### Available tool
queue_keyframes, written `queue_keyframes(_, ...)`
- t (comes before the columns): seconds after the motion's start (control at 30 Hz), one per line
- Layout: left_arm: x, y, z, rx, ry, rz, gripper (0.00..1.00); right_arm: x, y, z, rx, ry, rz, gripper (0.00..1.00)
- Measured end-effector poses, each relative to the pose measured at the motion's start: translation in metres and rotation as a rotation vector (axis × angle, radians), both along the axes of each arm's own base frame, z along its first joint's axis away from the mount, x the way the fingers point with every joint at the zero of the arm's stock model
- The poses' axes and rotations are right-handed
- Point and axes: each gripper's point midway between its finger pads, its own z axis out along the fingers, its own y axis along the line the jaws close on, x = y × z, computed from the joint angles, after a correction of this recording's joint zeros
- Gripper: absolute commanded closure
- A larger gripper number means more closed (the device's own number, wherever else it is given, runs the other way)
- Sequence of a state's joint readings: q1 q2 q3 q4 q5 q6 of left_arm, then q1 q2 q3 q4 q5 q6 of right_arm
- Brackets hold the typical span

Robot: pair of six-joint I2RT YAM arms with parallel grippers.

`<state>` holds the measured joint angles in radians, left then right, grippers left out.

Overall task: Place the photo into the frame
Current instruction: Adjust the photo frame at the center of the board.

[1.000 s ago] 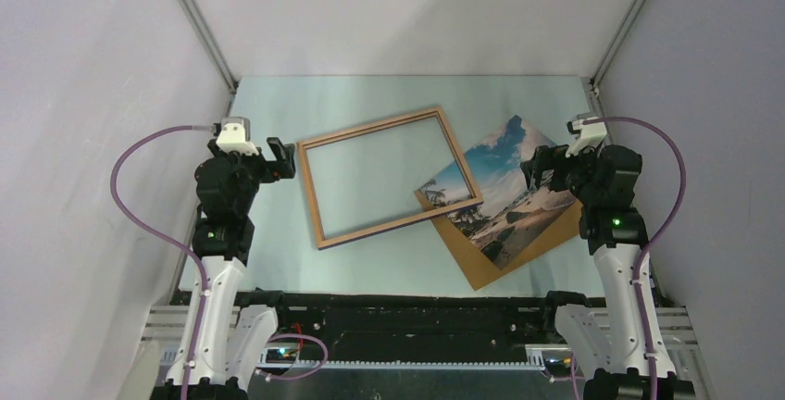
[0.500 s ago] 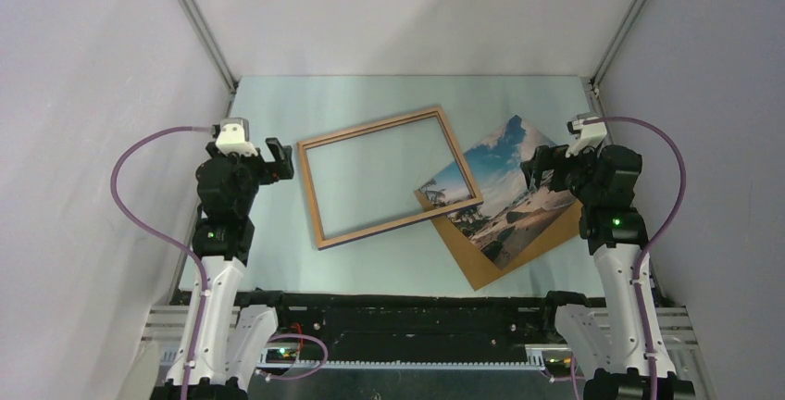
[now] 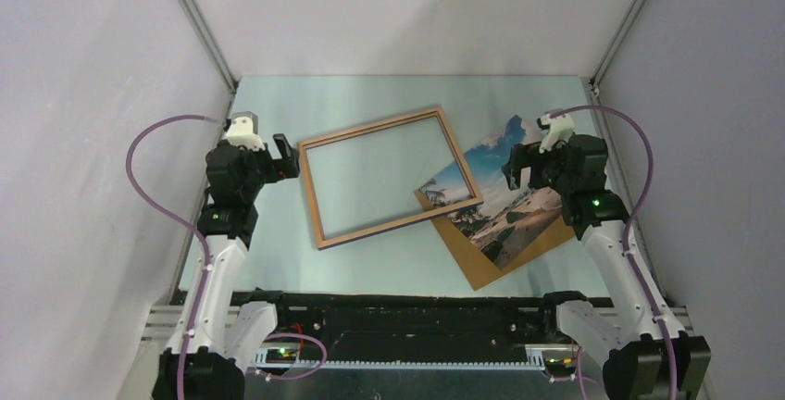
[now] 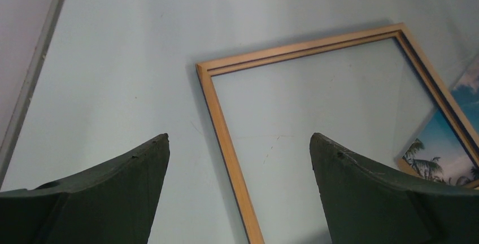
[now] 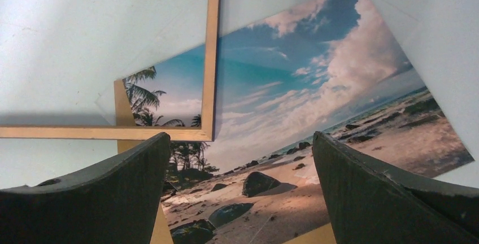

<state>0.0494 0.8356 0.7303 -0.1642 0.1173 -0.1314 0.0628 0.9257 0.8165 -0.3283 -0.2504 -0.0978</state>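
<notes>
We log 1 frame, long axis left-right, right end farther, overlapping the photo; left gripper, right gripper wide, empty

Left arm and right arm each carry white lower links, black joints with a green lamp, looping purple cable, white wrist camera, and dark green wedge-shaped gripper fingers.

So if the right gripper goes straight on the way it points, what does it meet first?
The right gripper would likely meet the photo, its beach part framed by the open fingers; depth unclear.
</notes>
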Motion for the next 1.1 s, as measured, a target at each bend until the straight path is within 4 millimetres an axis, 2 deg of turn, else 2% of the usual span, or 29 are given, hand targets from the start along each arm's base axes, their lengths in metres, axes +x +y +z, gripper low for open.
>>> queue_keyframes(0.3, 0.008, -0.005, -0.026, 0.061, 0.124, -0.047, 0.02, 0.012, 0.026, -0.020, -0.040, 0.055, 0.061, 0.00)
queue_keyframes(0.37, 0.007, -0.013, -0.031, 0.089, 0.141, -0.082, 0.02, 0.012, 0.032, -0.026, -0.052, 0.072, 0.081, 0.00)
queue_keyframes(0.57, 0.000, -0.056, -0.051, 0.234, 0.186, -0.261, 0.02, 0.012, 0.048, -0.049, -0.089, 0.131, 0.138, 0.00)
queue_keyframes(0.7, -0.001, -0.066, -0.068, 0.320, 0.235, -0.302, 0.02, 0.012, 0.056, -0.062, -0.123, 0.163, 0.166, 0.00)
queue_keyframes(0.9, -0.003, -0.060, -0.083, 0.380, 0.292, -0.306, 0.02, 0.020, 0.071, -0.080, -0.165, 0.202, 0.209, 0.10)
queue_keyframes(1.1, -0.014, -0.078, -0.089, 0.412, 0.302, -0.432, 0.02, 0.045, 0.083, -0.112, -0.173, 0.295, 0.207, 0.21)
